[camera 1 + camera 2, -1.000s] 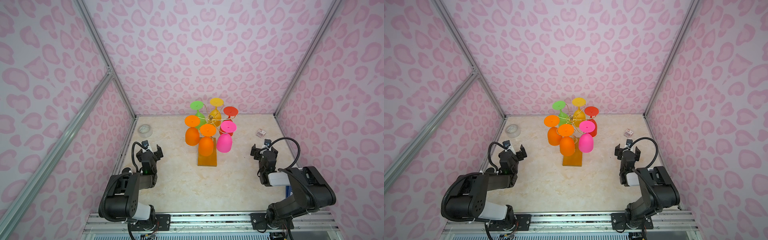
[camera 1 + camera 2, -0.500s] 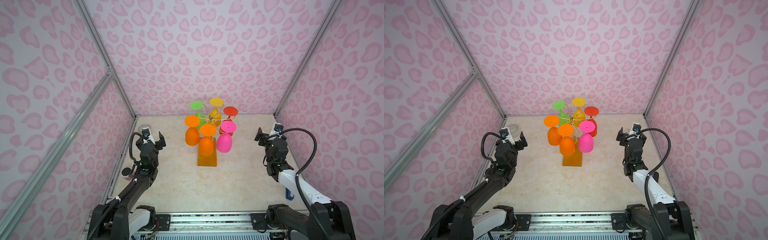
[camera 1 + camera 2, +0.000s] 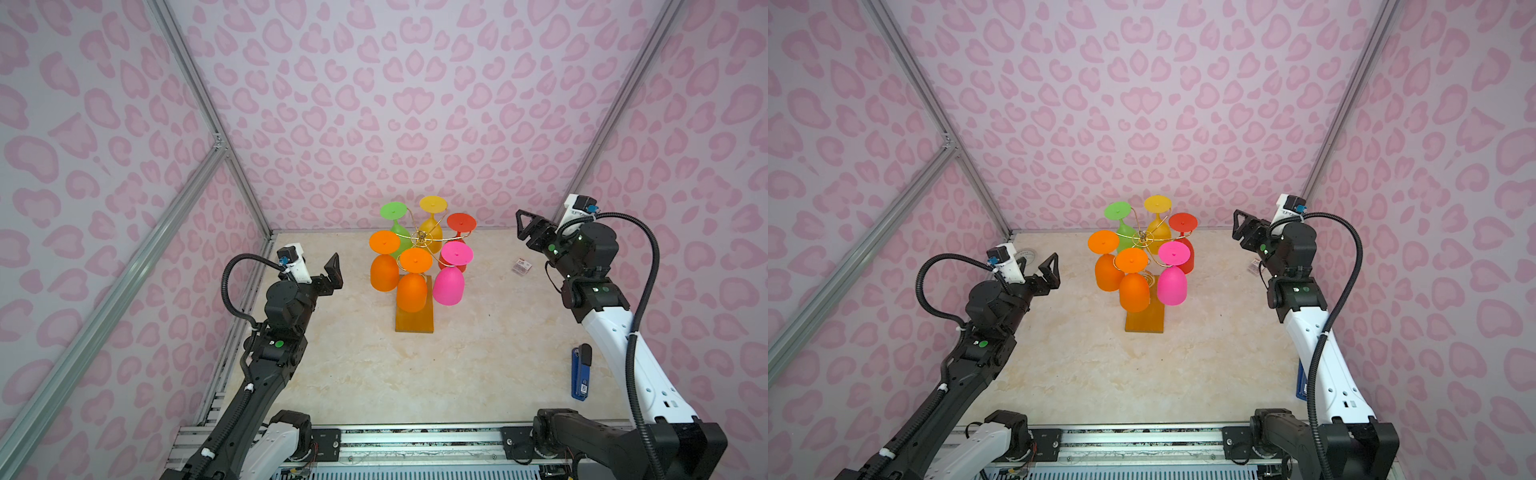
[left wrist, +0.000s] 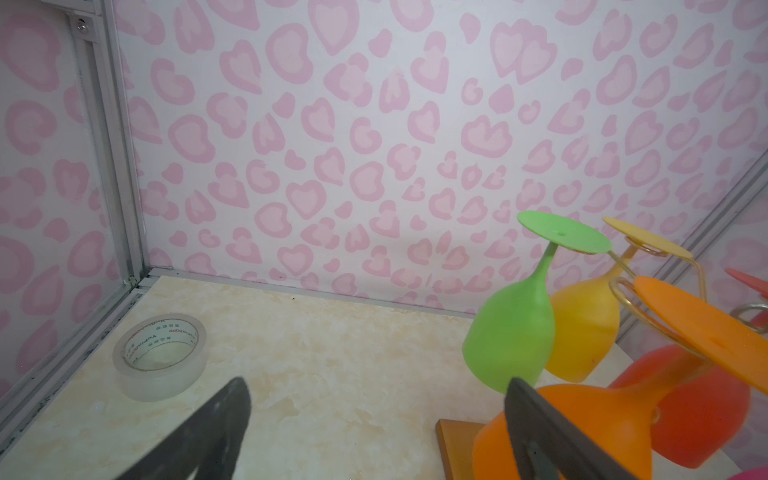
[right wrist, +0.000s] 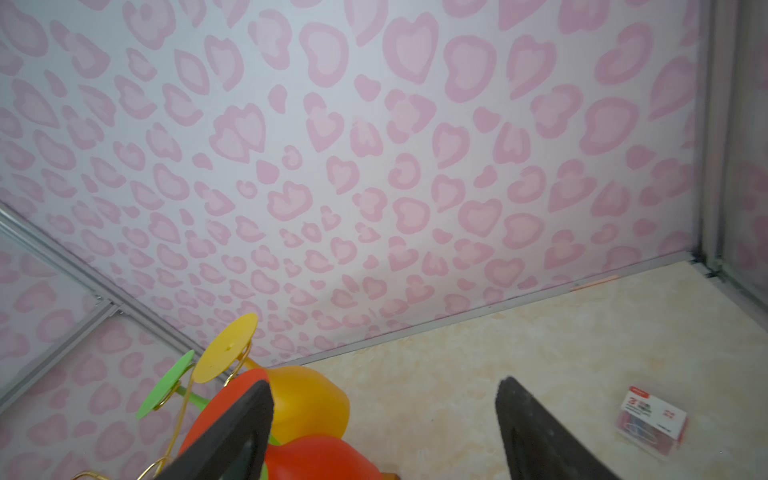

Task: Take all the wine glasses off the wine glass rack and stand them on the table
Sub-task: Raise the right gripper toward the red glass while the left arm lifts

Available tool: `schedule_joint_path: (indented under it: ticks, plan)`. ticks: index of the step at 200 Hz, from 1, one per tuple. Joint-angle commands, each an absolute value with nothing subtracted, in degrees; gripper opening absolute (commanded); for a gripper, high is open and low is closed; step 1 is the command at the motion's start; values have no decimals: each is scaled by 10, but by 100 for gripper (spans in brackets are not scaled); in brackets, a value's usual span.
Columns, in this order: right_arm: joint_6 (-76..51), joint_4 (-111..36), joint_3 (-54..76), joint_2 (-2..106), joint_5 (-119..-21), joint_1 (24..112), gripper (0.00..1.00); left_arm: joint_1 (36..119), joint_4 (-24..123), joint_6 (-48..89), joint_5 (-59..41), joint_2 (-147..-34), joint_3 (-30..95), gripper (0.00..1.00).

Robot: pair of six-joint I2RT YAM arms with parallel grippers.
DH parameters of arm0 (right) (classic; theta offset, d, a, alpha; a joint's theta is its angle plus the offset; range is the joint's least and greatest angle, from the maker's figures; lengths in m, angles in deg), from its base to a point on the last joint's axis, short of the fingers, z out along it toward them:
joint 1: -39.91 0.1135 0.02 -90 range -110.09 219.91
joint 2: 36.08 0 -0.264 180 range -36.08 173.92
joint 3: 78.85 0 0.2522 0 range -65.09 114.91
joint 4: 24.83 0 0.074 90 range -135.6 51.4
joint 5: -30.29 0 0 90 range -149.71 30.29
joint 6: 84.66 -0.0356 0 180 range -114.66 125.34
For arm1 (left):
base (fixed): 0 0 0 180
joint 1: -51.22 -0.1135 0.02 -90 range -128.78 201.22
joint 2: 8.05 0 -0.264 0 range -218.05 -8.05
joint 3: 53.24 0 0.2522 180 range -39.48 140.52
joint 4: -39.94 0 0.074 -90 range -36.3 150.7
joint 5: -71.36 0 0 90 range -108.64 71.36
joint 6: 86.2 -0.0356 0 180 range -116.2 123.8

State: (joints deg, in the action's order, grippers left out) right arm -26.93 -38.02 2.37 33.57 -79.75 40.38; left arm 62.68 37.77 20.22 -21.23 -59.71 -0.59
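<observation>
The wine glass rack [image 3: 420, 237] [image 3: 1143, 237] is a gold wire stand on an amber wooden base [image 3: 414, 320] at mid-table. Several coloured wine glasses hang upside down from it: green [image 3: 393, 210], yellow [image 3: 432, 204], red [image 3: 461, 222], two orange [image 3: 384, 272] [image 3: 411, 293] and pink [image 3: 448, 286]. My left gripper [image 3: 330, 274] [image 4: 377, 384] hovers open to the left of the rack, apart from the near orange wine glass [image 4: 582, 419]. To the rack's right my right gripper [image 3: 528, 235] [image 5: 384, 384] stands raised and open, with the red glass [image 5: 324, 457] beside one finger. Neither holds anything.
A clear tape roll [image 4: 160, 357] [image 3: 1025, 253] lies near the back left corner. A small box of clips [image 3: 521, 266] [image 5: 650, 419] sits under the right arm. A blue object [image 3: 580, 374] lies at the right front. Pink-patterned walls close in three sides.
Both arms have unfolded from a low pose near the front rail and risen forward, bringing the grippers up to either side of the rack. Nothing has been grasped.
</observation>
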Motion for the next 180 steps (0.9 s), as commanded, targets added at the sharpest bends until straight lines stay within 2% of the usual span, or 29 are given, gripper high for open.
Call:
schedule_joint_path:
  ticks: [1,35,78,180]
  plan:
    - [-358,-394,51,375,-929,405,77,627,401,202,-193,-587,7,91]
    - [-439,-347,77,446,-1016,424,70,627,405,205,-179,-601,21,91]
    - [-448,-332,75,463,-1000,458,68,628,407,211,-169,-607,26,91]
    - [-461,-310,95,485,-993,492,55,629,410,211,-168,-629,35,91]
